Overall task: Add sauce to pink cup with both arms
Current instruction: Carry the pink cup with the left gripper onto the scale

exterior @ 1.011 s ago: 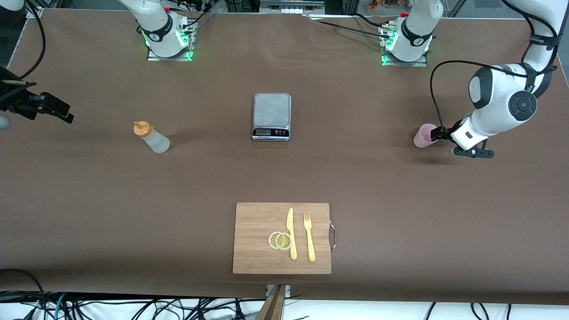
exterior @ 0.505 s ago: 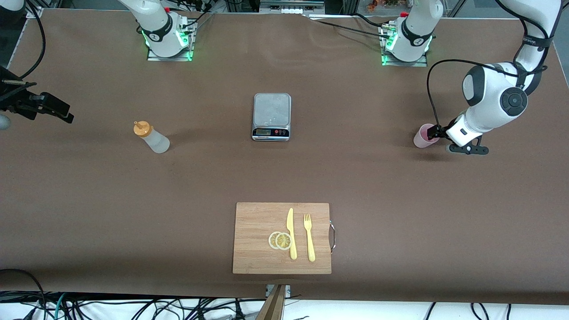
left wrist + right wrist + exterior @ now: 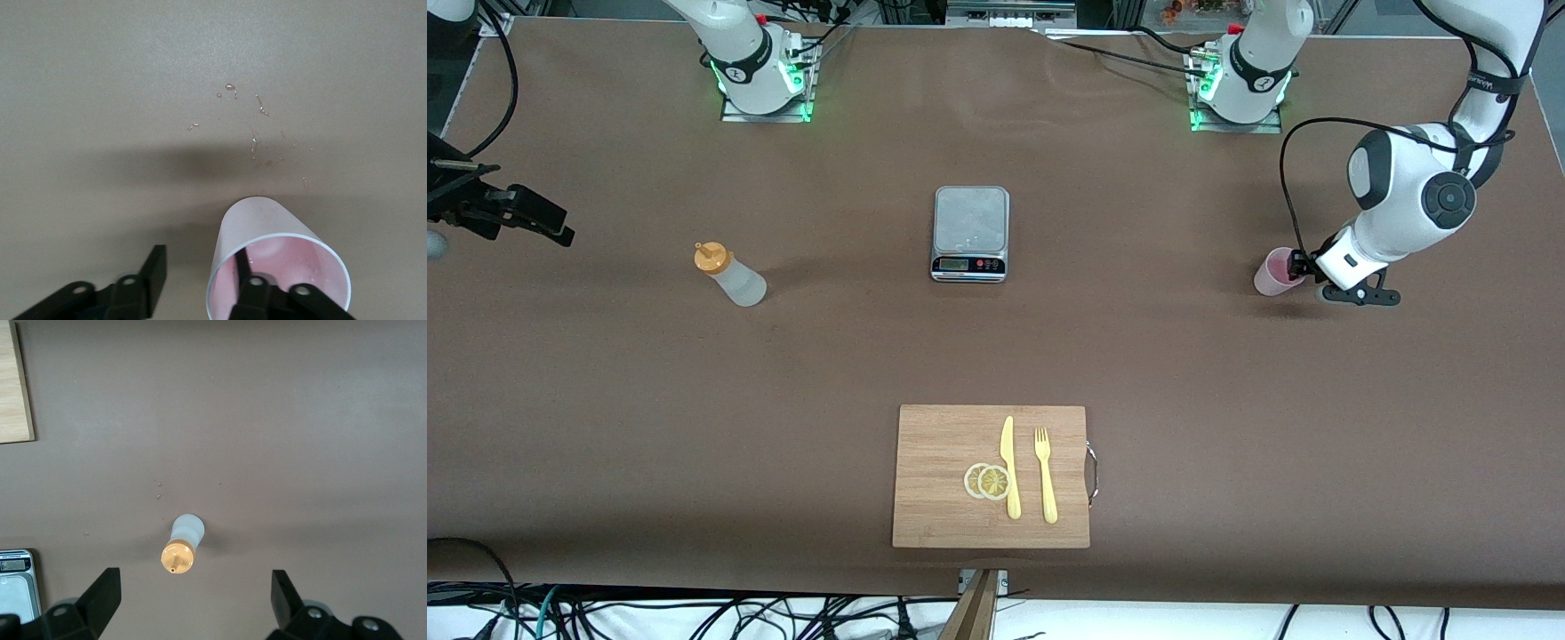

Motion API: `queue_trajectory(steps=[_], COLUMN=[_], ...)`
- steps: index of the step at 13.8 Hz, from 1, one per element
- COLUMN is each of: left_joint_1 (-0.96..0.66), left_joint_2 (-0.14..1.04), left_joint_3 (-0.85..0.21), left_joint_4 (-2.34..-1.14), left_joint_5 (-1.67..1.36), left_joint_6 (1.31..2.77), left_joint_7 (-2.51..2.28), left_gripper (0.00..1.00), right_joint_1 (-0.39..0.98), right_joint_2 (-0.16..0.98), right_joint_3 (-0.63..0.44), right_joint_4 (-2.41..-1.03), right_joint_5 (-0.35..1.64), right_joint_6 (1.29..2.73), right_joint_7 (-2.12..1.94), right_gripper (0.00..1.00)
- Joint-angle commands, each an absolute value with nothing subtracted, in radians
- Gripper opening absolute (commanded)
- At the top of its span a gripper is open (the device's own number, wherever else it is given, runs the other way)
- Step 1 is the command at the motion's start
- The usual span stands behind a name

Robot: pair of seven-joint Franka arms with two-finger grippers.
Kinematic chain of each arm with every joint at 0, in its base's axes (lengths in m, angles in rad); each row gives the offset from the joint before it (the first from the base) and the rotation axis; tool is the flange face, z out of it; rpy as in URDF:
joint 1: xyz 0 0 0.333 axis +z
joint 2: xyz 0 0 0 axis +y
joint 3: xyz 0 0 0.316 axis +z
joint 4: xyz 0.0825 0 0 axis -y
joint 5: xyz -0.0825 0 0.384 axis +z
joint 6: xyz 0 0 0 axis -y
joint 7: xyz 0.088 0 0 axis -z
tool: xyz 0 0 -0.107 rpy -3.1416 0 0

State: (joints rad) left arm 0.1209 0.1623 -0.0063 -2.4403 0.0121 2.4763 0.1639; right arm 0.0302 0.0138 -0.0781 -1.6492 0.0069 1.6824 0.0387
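Brown matting covers the table from end to end. At the left arm's end stands the pink cup, upright, and the left gripper is down at its rim: in the left wrist view one finger reaches inside the cup's mouth while the other stands well clear outside the wall, so the jaws are partly open and have not pinched the cup. Small clear droplets dot the mat near the cup. The sauce bottle stands toward the right arm's end, its orange cap on. The right gripper waits near the table's edge at that end, fingers spread wide and holding nothing. A kitchen scale sits mid-table; nearer the front camera a cutting board carries lemon slices, a knife and a fork.
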Motion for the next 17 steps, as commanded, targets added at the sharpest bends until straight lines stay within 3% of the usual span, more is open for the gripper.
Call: queue_trajectory(steps=[1, 4, 13, 17], left_joint_1=[0.12, 0.117, -0.003, -0.214], left_joint_2=[0.144, 0.144, 0.137, 0.147], left_joint_3=[-0.005, -0.005, -0.026, -0.026], left_joint_4=[-2.451, -2.442, -2.251, -2.157], left_joint_5=[0.017, 0.017, -0.069, -0.175], left_joint_6=[2.487, 2.485, 2.31, 2.246], left_joint_7=[0.173, 0.167, 0.163, 0.019], left_gripper=[0.2, 0.0, 0.0, 0.0], right_joint_1=[0.035, 0.035, 0.035, 0.035], right_joint_2=[0.009, 0.009, 0.009, 0.009], right_joint_3=[-0.087, -0.087, -0.089, -0.087], right_joint_4=[-1.643, -1.643, -1.643, -1.643], right_joint_5=[0.026, 0.025, 0.025, 0.026], right_joint_6=[1.669, 1.669, 1.669, 1.669], right_joint_7=[0.029, 0.029, 0.029, 0.029], right_gripper=[1.0, 1.0, 1.0, 1.0])
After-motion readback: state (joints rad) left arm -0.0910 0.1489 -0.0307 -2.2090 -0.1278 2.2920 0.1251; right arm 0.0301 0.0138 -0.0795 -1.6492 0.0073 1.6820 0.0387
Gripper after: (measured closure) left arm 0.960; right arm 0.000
